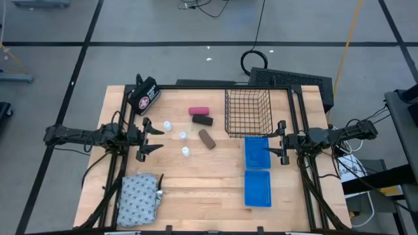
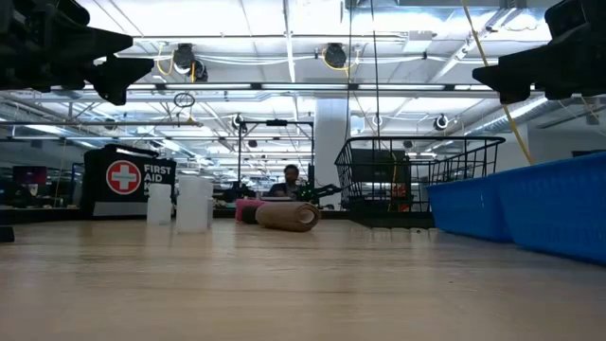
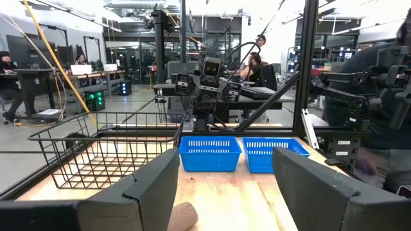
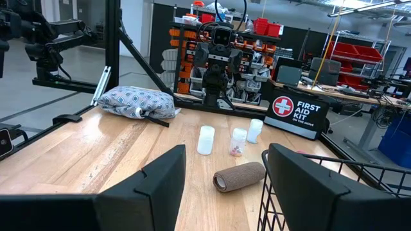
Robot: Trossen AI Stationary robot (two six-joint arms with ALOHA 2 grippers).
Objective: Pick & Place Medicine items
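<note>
Three white bottles (image 1: pixel 167 125) (image 1: pixel 182 136) (image 1: pixel 185 151) stand upright on the wooden table. Beside them lie a pink piece (image 1: pixel 198 111), a black piece (image 1: pixel 202 120) and a brown piece (image 1: pixel 207 138). The patterned grey-white pouch (image 1: pixel 138 199) lies flat at the near left corner. My left gripper (image 1: pixel 154 138) hovers open at the table's left side, left of the bottles. My right gripper (image 1: pixel 274 142) hovers open at the right side, over the blue trays. In the right wrist view the brown piece (image 4: pixel 239 176) lies ahead of the open gripper (image 4: pixel 225 186). The left wrist view shows its open gripper (image 3: pixel 225 192).
A black first aid case (image 1: pixel 144 95) stands at the far left corner. A black wire basket (image 1: pixel 248 112) sits at the far right of the table. Two flat blue trays (image 1: pixel 257 152) (image 1: pixel 257 188) lie near the right edge. A metal frame (image 1: pixel 215 87) runs along the table's edges.
</note>
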